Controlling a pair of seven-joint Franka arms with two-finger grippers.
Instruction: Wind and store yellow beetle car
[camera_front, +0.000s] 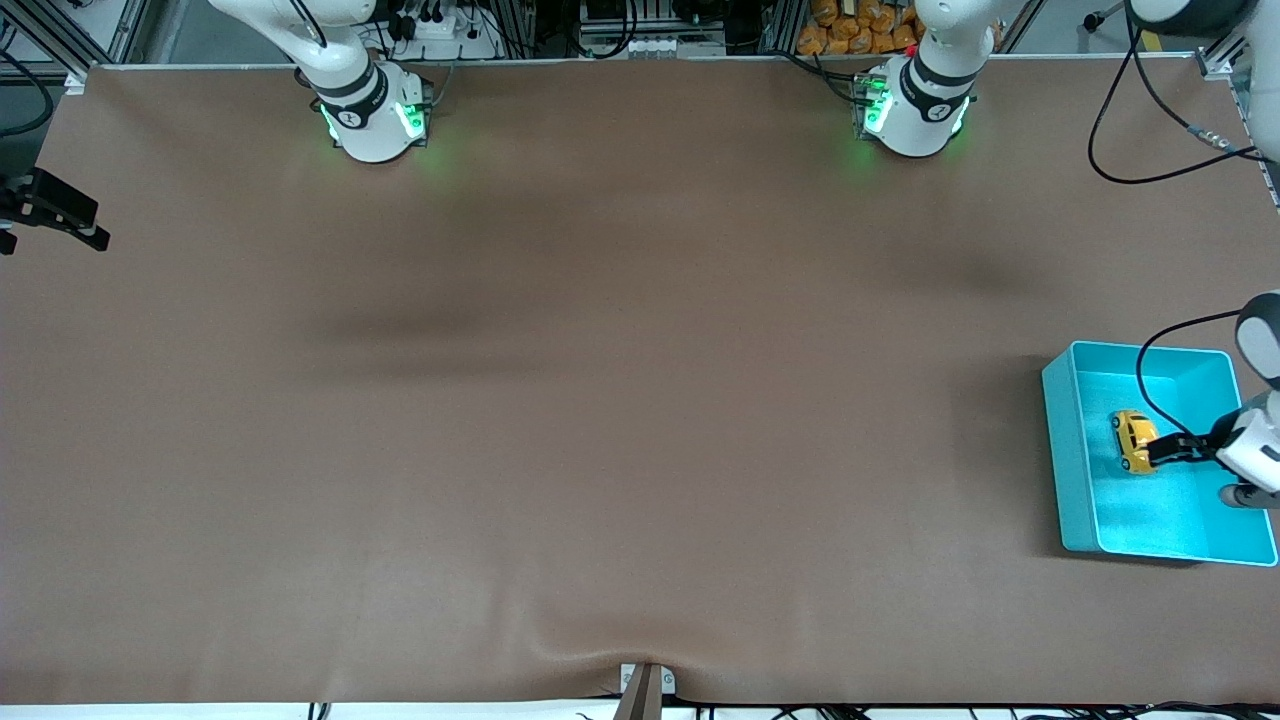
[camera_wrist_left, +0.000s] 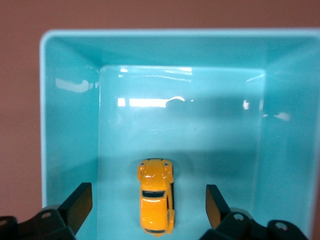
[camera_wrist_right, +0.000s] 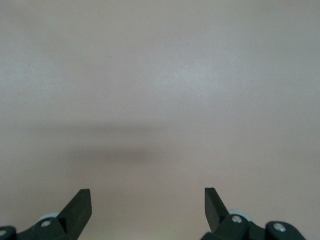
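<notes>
Toward the left arm's end of the bench (camera_front: 600, 400), nearer the front camera than the arm bases, we see a teal bin (camera_front: 1075, 470) standing on the brown surface. Inside it the yellow beetle car (camera_front: 1134, 440) sits upright on its wheels on the bin's floor, apart from every wall.

Our left gripper (camera_front: 1165, 448) hangs over the bin's inside, well above the car. From the left wrist view the car (camera_wrist_left: 156, 202) lies between the two dark fingers (camera_wrist_left: 80, 202), which are spread wide with clear teal floor showing on each side of the car, so they are released and touch nothing. The bin's rim (camera_wrist_left: 45, 100) frames the car on all the sides that we can see there.

Our right gripper (camera_wrist_right: 148, 210) shows in its own wrist view with its fingers (camera_wrist_right: 80, 205) likewise spread apart and holding nothing, over bare brown bench. The right arm waits; in the front view we see its base end and, at the left edge, its gripper's dark fingers.
</notes>
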